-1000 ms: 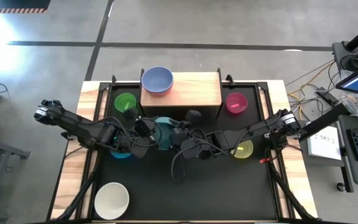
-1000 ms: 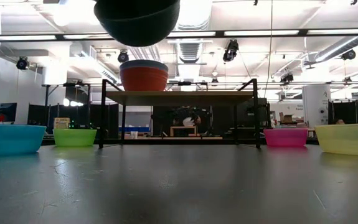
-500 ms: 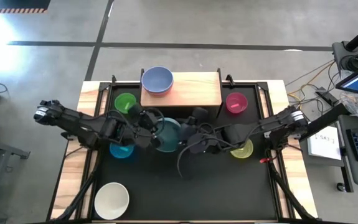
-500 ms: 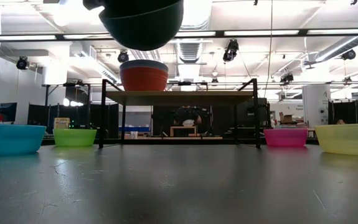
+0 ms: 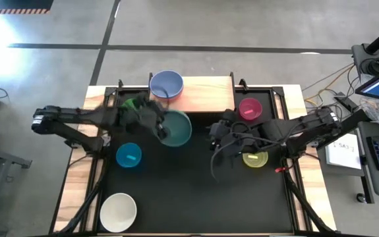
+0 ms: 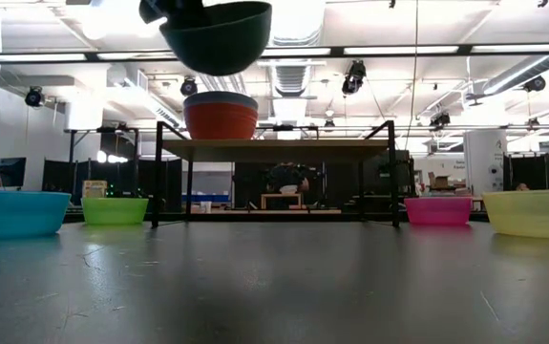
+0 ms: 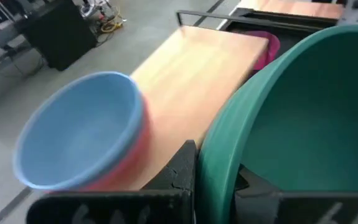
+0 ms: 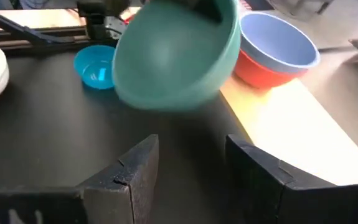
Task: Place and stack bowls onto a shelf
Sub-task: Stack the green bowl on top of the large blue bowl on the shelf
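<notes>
While the left gripper (image 5: 157, 126) pinches the teal bowl (image 5: 176, 128) by its rim, aloft, the shelf (image 5: 202, 92) lies just beyond; the slate-blue-on-red stack (image 5: 167, 84) sits far-left. Right gripper (image 5: 217, 135) hangs spread nearby.

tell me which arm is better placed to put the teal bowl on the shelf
Left. Its gripper already holds the teal bowl by the rim, raised beside the shelf. The right gripper is open and holds nothing.
</notes>
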Robot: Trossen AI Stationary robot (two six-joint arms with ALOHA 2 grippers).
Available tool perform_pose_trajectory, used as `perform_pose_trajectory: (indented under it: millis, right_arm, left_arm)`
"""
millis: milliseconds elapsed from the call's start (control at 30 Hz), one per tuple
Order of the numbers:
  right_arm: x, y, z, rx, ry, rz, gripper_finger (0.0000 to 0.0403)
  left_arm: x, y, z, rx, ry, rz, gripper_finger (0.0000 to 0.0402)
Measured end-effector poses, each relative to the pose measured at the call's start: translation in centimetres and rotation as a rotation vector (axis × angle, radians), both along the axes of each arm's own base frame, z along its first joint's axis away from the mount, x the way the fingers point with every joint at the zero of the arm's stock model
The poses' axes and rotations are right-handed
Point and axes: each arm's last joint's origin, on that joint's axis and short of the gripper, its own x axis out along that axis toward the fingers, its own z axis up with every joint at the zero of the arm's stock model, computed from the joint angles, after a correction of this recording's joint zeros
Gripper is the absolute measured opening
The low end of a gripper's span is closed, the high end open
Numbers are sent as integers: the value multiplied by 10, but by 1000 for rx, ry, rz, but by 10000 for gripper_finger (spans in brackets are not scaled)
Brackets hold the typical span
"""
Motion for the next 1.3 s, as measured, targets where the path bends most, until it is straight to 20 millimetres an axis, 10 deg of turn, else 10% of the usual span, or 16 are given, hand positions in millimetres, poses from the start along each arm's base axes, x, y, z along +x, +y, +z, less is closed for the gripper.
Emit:
perform_pose_trajectory:
  millis: [267,567,1300]
  right_arm:
    - [-32,-6,7,80,54,-87,176]
    - [-42,-6,-3,157,177,-126,174]
    - [-58,7,-9,174,262,-157,171]
  left_arm:
    - [-29,88,48,-118,-134,106,1]
    - [-54,172,34,-355,-212,263,1]
    - [-26,220,0,-515,-7,341,18]
